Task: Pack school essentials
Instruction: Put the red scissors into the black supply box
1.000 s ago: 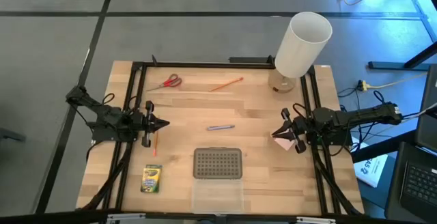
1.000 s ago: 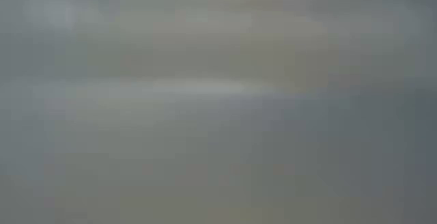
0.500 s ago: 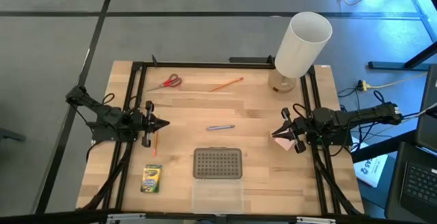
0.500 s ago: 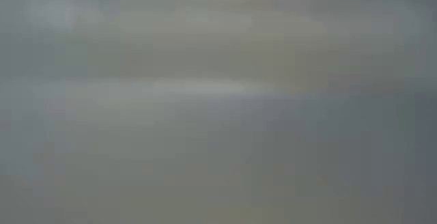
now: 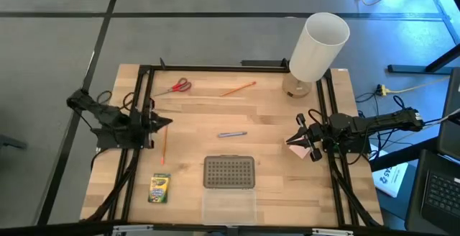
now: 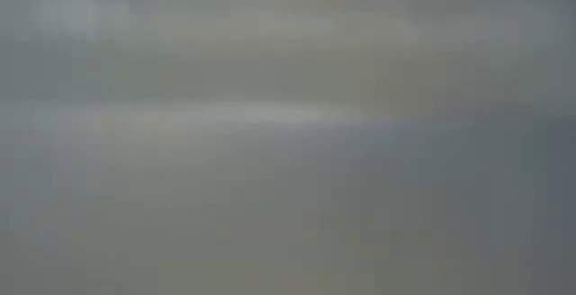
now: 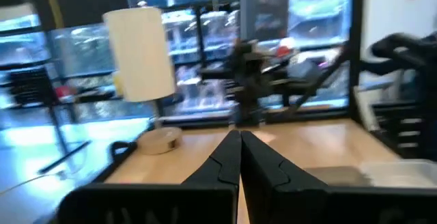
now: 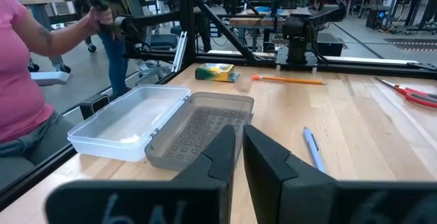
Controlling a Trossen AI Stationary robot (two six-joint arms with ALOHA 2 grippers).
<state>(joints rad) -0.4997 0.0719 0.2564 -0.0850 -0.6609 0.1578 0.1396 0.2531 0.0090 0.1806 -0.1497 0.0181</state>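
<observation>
My left gripper [image 5: 168, 121] is shut and empty near the table's left edge; its shut fingers show in its wrist view [image 7: 240, 142]. A thin orange pencil [image 5: 163, 147] lies flat just nearer than it. My right gripper [image 5: 297, 139] is shut at the right edge, over the small pink block [image 5: 295, 150], which lies on the table; whether they touch, I cannot tell. Red-handled scissors [image 5: 176, 87] and a second orange pencil [image 5: 238, 88] lie at the far side, the bluish-purple pen [image 5: 232, 134] in the middle, and the crayon box [image 5: 159, 188] near left.
A clear box [image 5: 228, 207] lies open at the near edge, its grey dotted lid [image 5: 228, 173] folded back flat. A tall white cylinder [image 5: 316, 49] stands at the far right corner. A person in pink [image 8: 20, 80] sits beyond the near edge. The low view shows only blur.
My left gripper has drawn back a little toward the table's left edge and shifted toward the far edge, turning about its own axis. It stays shut. The right arm and all the things on the table have kept still.
</observation>
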